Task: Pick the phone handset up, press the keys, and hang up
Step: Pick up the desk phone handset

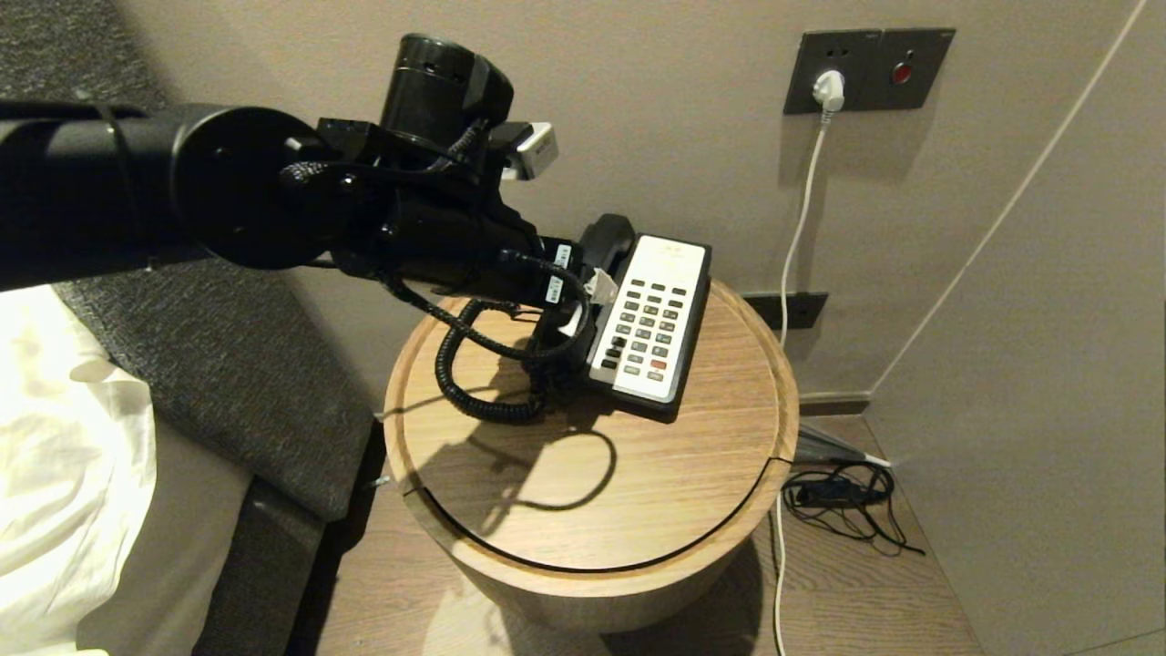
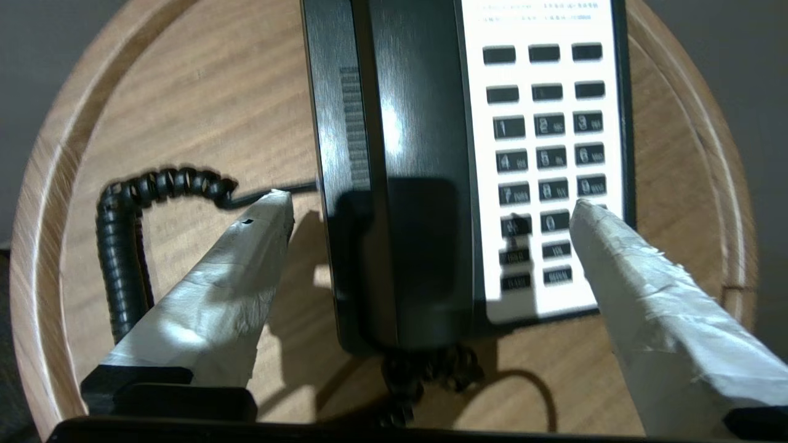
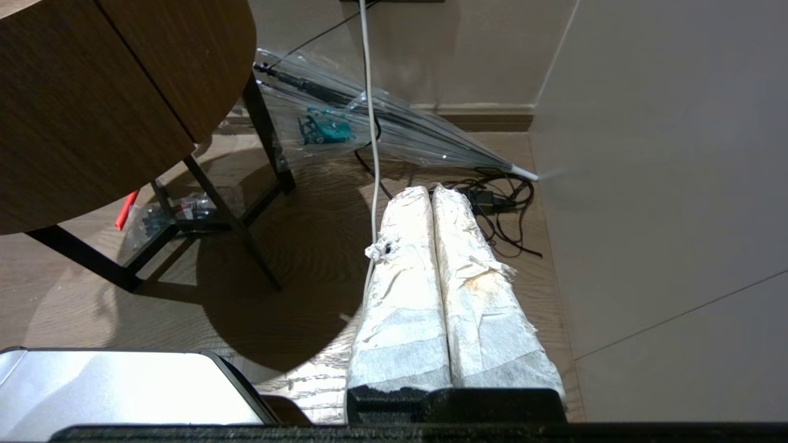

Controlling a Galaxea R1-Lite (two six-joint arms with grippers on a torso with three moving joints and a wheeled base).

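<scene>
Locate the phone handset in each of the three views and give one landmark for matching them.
Head view: the handset lies in the cradle along the phone's left side, mostly hidden by the left gripper.
Left wrist view: the handset fills the centre, between the open fingers.
Right wrist view: not in it.
Shared landmark: the round wooden table, whose top also shows in the left wrist view.
</scene>
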